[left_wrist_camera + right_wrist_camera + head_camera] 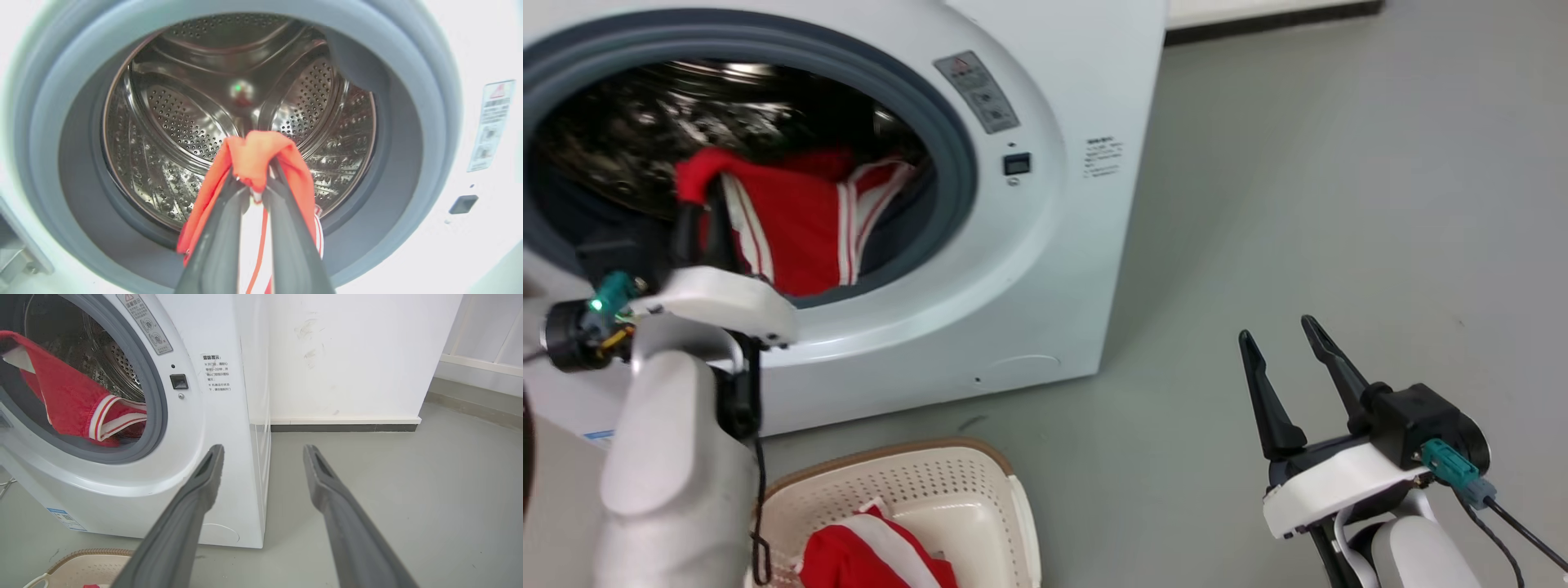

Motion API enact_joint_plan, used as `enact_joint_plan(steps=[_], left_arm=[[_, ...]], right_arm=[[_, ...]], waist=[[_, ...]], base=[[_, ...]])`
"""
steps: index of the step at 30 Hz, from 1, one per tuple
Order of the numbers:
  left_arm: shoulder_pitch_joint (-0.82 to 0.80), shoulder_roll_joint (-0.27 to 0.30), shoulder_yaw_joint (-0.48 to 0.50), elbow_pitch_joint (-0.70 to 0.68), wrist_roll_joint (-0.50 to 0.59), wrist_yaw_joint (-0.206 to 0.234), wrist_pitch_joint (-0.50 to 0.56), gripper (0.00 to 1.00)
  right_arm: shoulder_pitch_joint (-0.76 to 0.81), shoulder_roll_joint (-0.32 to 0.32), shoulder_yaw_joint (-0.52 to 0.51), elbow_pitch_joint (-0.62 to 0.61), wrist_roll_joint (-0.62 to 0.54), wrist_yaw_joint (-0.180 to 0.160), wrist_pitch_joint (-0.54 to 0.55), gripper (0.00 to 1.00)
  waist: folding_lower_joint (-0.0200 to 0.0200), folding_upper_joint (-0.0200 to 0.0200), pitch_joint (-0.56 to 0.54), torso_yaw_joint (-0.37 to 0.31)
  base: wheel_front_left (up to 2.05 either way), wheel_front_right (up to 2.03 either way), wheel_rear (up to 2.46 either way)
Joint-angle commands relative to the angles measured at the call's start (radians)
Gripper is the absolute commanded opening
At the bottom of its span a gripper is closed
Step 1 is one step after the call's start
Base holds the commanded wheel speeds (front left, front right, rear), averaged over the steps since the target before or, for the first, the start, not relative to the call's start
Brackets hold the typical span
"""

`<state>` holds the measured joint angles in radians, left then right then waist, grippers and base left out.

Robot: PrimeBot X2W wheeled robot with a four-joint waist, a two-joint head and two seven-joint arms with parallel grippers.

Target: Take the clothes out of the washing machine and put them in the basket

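The white washing machine [1045,269] stands open, its grey gasket [408,122] ringing the steel drum [184,122]. My left gripper [698,204] is shut on a red garment with white stripes [800,229], lifted at the drum's mouth and hanging over the gasket's lower edge. From the left wrist, that red garment [257,151] bunches over the closed fingertips. The right wrist view catches the garment [69,400] draped in the opening. The cream basket [947,490] sits on the floor below the machine with another red and white garment [874,555] inside. My right gripper [1286,339] hangs open over bare floor.
Grey floor [1339,204] stretches to the right of the machine. A white wall with a dark skirting strip [343,428] stands behind it. The basket's rim [81,555] lies just in front of the machine's base.
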<state>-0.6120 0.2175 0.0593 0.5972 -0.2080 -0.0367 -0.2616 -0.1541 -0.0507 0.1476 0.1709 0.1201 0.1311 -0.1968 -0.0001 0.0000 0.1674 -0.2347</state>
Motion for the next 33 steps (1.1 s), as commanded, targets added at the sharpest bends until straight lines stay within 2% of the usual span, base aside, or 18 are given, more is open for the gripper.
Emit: enact_joint_plan(steps=[1, 5, 11, 24, 29, 33], left_arm=[[0.022, -0.007, 0.001, -0.029, 0.006, -0.004, -0.005, 0.00], [0.095, -0.049, 0.000, -0.153, 0.018, 0.002, -0.004, 0.00], [0.196, -0.082, -0.005, -0.329, 0.025, 0.020, -0.004, 0.00], [0.416, -0.094, -0.041, -0.724, 0.049, 0.062, 0.103, 0.00], [0.533, -0.099, -0.055, -0.796, 0.055, 0.079, 0.149, 0.00], [0.623, -0.112, -0.053, -0.784, 0.036, 0.092, 0.169, 0.00]], right_arm=[[0.016, 0.001, -0.003, -0.007, -0.010, -0.001, 0.003, 1.00], [0.037, 0.001, -0.012, -0.022, -0.013, -0.001, 0.019, 1.00], [0.062, 0.001, -0.020, -0.044, -0.015, -0.001, 0.038, 1.00], [0.105, 0.001, -0.028, -0.082, -0.030, -0.001, 0.072, 1.00], [0.120, 0.001, -0.021, -0.090, -0.029, -0.001, 0.077, 1.00], [0.123, 0.001, -0.018, -0.098, -0.026, -0.001, 0.079, 1.00]], waist=[[0.0001, 0.0000, -0.029, 0.030], [0.0001, 0.0000, -0.059, 0.061], [0.0001, 0.0000, -0.093, 0.095], [0.0001, 0.0000, -0.133, 0.138], [0.0001, 0.0000, -0.140, 0.142], [0.0001, 0.0000, -0.133, 0.145]], base=[[0.00, 0.00, 0.00], [0.00, 0.00, 0.00], [0.00, 0.00, 0.00], [0.00, 0.00, 0.00], [0.00, 0.00, 0.00], [0.00, 0.00, 0.00]])
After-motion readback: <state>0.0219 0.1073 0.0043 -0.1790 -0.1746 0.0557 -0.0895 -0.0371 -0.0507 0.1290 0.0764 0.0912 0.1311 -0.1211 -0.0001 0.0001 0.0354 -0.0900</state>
